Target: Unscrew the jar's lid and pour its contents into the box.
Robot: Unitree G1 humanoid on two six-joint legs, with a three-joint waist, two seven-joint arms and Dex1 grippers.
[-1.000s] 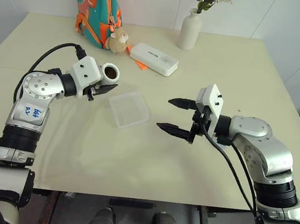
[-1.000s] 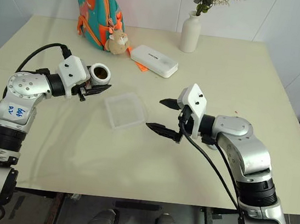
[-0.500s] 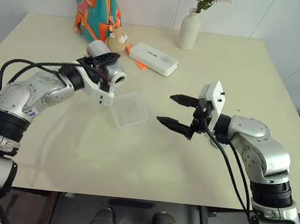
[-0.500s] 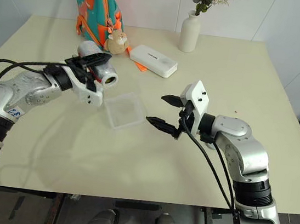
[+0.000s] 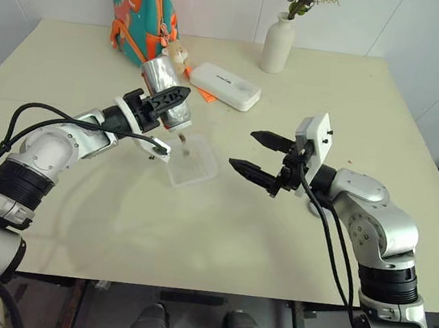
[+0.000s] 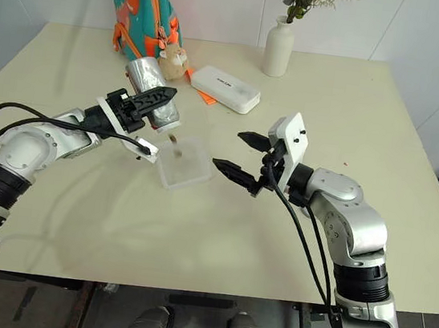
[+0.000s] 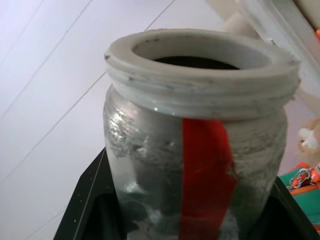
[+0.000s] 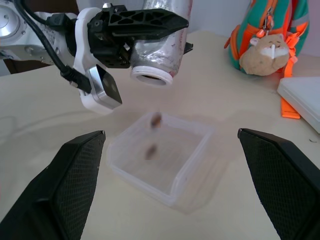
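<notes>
Falling contents [image 8: 156, 120] (right wrist view)

The jar's [image 5: 166, 92] side is partly covered by the black fingers [image 5: 167, 97] of the left gripper [image 6: 148, 100], so its red markings cannot be made out in the head views. In the left wrist view the jar's base is cut off by the picture's edge, and its inside is seen only as a dark patch. The falling contents [image 8: 156, 120] are blurred into brown smears above the box [image 8: 192, 165]; their shape cannot be told. The backpack [image 5: 139, 4] at the table's [image 5: 334, 90] far edge is cut off at the top, as are the flowers in the vase [image 5: 277, 46].
</notes>
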